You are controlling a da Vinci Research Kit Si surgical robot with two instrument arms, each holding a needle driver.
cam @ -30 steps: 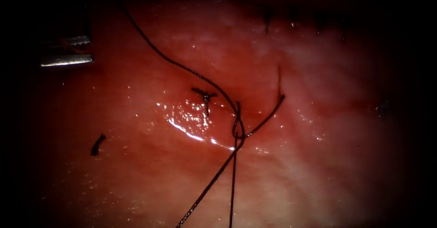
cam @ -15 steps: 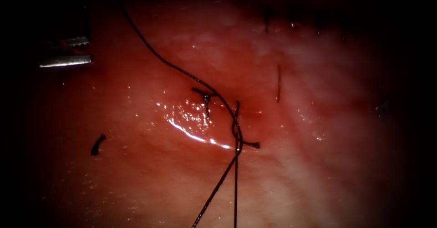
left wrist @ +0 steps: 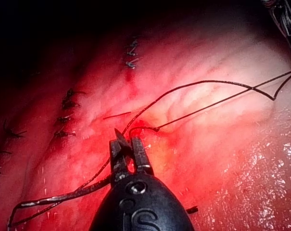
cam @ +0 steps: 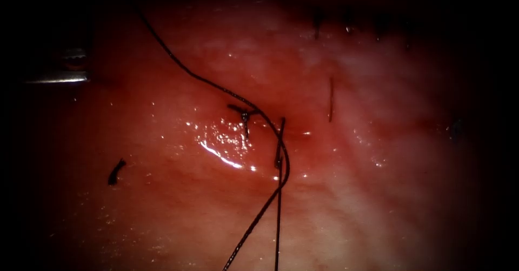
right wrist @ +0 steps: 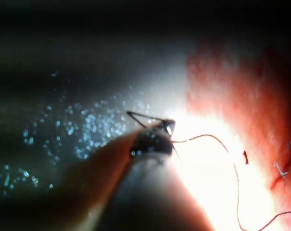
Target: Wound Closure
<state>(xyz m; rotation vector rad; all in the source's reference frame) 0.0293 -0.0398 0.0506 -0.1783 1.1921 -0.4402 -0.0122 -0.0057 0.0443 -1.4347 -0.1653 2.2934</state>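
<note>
The dark thread [cam: 216, 87] comes down from the upper left to a small loop [cam: 281, 154] at the cut in the tissue [cam: 378, 195]. From there two strands [cam: 259, 217] run off the lower edge. My left tool [cam: 62, 68] sits far left of the cut, jaws open and holding the needle. In the left wrist view its jaws [left wrist: 127, 144] stand apart just short of the thread's loop [left wrist: 143, 128], and a strand [left wrist: 63, 197] passes beside them. In the right wrist view my right tool [right wrist: 159, 129] is shut on the thread [right wrist: 203, 137].
A tied stitch [cam: 244, 114] lies just left of the loop. A cut end of thread [cam: 115, 172] lies at lower left, and a short piece [cam: 330, 99] right of the cut. Several finished stitches [cam: 316, 25] line the far edge. Wet fluid [cam: 221, 141] glistens.
The thread's free tail on the right of the cut has been drawn in and the loop has shrunk tight at the cut. My left tool has slid further left.
</note>
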